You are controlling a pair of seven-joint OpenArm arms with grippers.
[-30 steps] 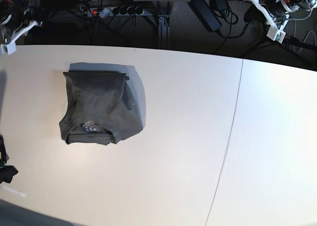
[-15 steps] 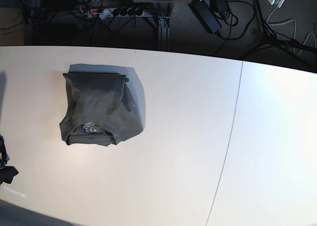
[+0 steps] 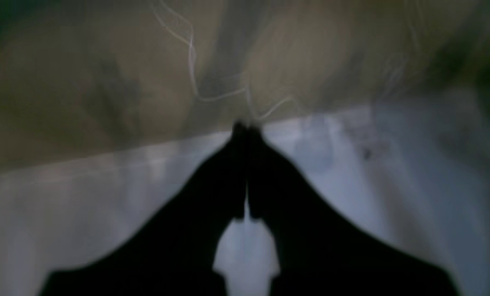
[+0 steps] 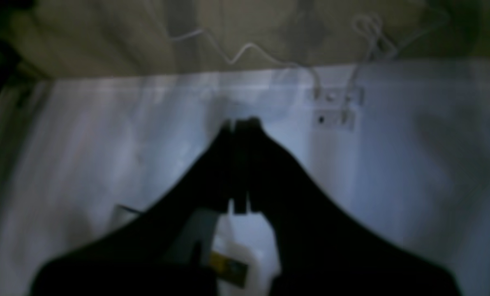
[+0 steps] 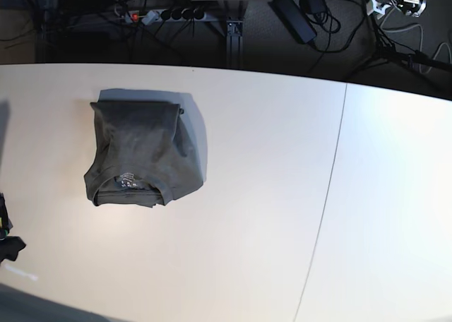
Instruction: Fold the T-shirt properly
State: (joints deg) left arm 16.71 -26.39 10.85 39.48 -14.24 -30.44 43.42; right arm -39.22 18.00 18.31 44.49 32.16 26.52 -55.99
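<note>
Olive-grey T-shirt [image 5: 143,154] folded near table [image 5: 268,195] left edge; left tool [image 3: 245,127] and right tool [image 4: 241,122] pinched together, empty.

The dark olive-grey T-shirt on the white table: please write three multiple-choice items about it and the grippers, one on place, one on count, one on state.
1. Where on the white table does the folded dark olive-grey cotton T-shirt lie in the base view?
A. left part
B. on the seam line
C. far right corner

2. How many garments lie on the table?
A. three
B. one
C. two

3. How do the jaws of the left gripper and the right gripper stand?
A. both wide open
B. one open, one shut
C. both shut, holding nothing

Answers:
1 A, the shirt sits well left of the table's seam.
2 B, only this one folded shirt is on the surface.
3 C, in each wrist view the dark fingers meet at the tips with no cloth between them.
</note>
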